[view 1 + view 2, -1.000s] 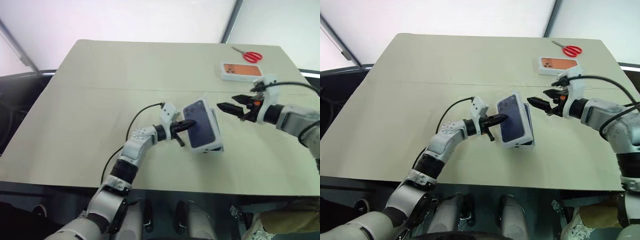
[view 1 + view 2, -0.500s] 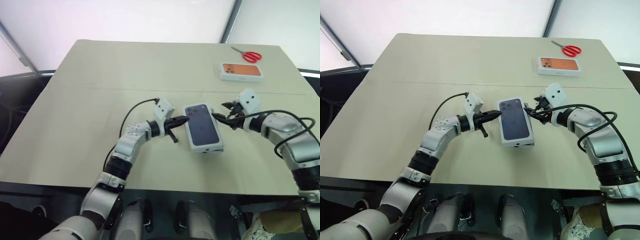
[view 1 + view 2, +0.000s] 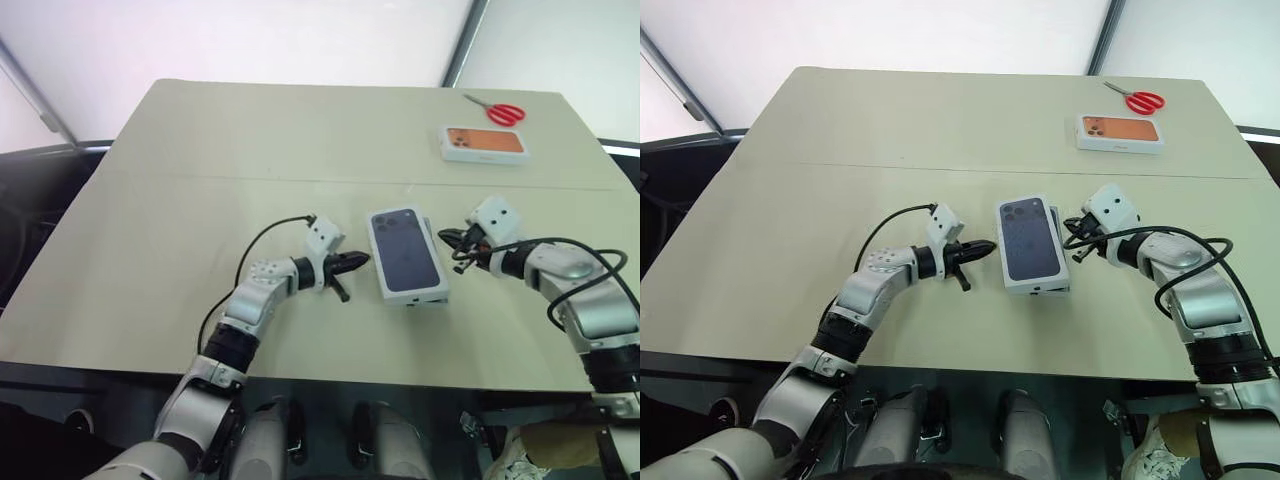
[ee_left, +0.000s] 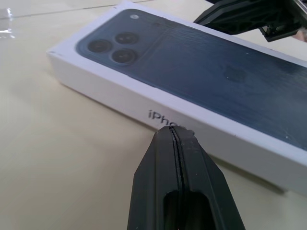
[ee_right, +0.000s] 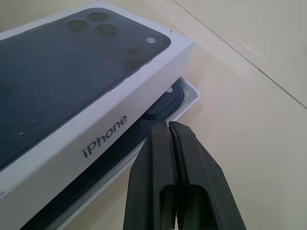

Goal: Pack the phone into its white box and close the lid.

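Left eye view: the lid (image 3: 406,253), its printed dark blue face upward, lay near the middle of the table (image 3: 180,190), resting over the white box (image 3: 432,296); the left gripper (image 3: 360,261) pointed at the lid's left long side from just beside it, jaws clenched on nothing; the right gripper (image 3: 448,238) pointed at the lid's right long side, close to it, jaws likewise clenched and empty; an orange-faced white box (image 3: 484,142) sat toward the far right of the table, with red-handled scissors (image 3: 497,108) beyond it, both well apart from the lid.

Right eye view: the same layout appeared; the lid (image 3: 1031,243) lay between the two grippers, slightly askew on the white box (image 3: 1055,287), whose edge showed at the near end.

Left wrist view: the two black fingers (image 4: 192,187) were pressed together with no gap; their tip stood just short of the lid's white side wall (image 4: 163,103), by the printed lettering; whether they touched it could not be told; the other gripper (image 4: 249,17) showed beyond the lid's far edge.

Right wrist view: the fingers (image 5: 163,182) were pressed together; the lid (image 5: 72,96) sat raised on this side, not fully seated; beneath its edge the phone (image 5: 163,103) lay inside the white box (image 5: 191,97), the box rim protruding past the lid.
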`<state>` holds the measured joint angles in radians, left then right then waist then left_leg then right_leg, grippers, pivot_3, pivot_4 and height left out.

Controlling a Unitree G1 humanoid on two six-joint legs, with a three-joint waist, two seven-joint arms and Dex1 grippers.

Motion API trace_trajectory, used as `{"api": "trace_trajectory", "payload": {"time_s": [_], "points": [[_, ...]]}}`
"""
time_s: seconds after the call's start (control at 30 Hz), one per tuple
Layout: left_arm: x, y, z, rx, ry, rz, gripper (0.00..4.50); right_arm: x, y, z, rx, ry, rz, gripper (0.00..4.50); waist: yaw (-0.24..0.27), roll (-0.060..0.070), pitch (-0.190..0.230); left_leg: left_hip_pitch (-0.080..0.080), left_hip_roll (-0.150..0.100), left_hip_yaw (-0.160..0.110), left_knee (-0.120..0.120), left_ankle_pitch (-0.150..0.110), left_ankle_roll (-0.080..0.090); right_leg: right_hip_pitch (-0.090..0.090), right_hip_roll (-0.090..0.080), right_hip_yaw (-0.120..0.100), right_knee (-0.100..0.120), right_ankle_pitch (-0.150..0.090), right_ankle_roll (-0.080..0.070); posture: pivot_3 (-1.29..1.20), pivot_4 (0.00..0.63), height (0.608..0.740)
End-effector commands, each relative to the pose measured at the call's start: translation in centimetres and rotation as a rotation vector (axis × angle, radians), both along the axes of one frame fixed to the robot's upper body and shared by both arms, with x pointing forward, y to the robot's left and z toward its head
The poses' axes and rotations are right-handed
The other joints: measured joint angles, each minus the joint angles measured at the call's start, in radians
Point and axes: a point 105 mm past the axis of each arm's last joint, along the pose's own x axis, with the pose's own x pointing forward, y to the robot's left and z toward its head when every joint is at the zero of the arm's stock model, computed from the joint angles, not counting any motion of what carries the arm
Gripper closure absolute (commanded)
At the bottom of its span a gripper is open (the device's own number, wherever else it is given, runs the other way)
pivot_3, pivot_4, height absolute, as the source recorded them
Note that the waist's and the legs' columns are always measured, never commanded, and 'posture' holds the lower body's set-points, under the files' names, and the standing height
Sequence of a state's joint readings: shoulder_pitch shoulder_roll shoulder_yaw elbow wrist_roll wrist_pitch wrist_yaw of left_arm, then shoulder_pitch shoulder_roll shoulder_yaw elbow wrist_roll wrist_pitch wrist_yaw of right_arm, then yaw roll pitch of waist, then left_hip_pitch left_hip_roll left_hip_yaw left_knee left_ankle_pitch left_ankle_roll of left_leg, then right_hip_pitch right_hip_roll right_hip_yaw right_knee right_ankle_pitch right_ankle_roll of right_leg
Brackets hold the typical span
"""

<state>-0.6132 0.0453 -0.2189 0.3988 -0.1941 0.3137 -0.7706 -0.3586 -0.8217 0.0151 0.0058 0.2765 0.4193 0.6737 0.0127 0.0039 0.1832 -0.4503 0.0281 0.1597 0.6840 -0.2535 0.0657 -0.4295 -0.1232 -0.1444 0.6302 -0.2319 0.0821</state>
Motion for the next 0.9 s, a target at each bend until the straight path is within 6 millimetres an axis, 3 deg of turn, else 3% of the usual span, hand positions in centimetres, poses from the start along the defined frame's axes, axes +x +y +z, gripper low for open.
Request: {"api": "trace_trajectory", "payload": {"time_s": [0.03, 0.23, 0.5, 0.9], "points": [[0.3, -1.1, 0.7, -0.001, -0.044, -0.019, 4.50, -0.6, 0.1, 1.6, 0.006, -0.057, -0.007, 4.44, 0.001, 0.000, 0.000, 0.000, 0.000, 0.000, 0.000, 0.000, 0.000, 0.000, 0.000, 0.000, 0.000, 0.000, 0.000, 0.00, 0.150, 0.738], [0.3, -2.1, 0.9, -0.014, -0.055, -0.045, 4.50, -1.4, 0.7, 1.7, -0.001, -0.053, 0.000, 4.44, 0.001, 0.000, 0.000, 0.000, 0.000, 0.000, 0.000, 0.000, 0.000, 0.000, -0.001, 0.000, 0.000, 0.000, 0.000, 0.00, 0.150, 0.738], [0.1, -3.0, 2.2, -0.050, -0.081, -0.068, 4.50, -1.5, -0.1, 0.7, -0.030, -0.030, -0.036, 4.44, 0.000, 0.000, 0.000, 0.000, -0.001, -0.001, 0.000, 0.000, 0.001, 0.001, -0.002, 0.000, 0.000, 0.000, 0.000, 0.00, 0.150, 0.738], [-0.1, -3.1, 2.4, -0.064, -0.071, -0.066, 4.50, -1.6, 1.0, -0.7, -0.055, 0.005, 0.003, 4.44, -0.001, 0.000, 0.000, 0.001, -0.001, -0.001, 0.000, 0.000, 0.000, 0.001, -0.001, 0.000, 0.000, 0.000, 0.000, 0.00, 0.150, 0.738]]}}
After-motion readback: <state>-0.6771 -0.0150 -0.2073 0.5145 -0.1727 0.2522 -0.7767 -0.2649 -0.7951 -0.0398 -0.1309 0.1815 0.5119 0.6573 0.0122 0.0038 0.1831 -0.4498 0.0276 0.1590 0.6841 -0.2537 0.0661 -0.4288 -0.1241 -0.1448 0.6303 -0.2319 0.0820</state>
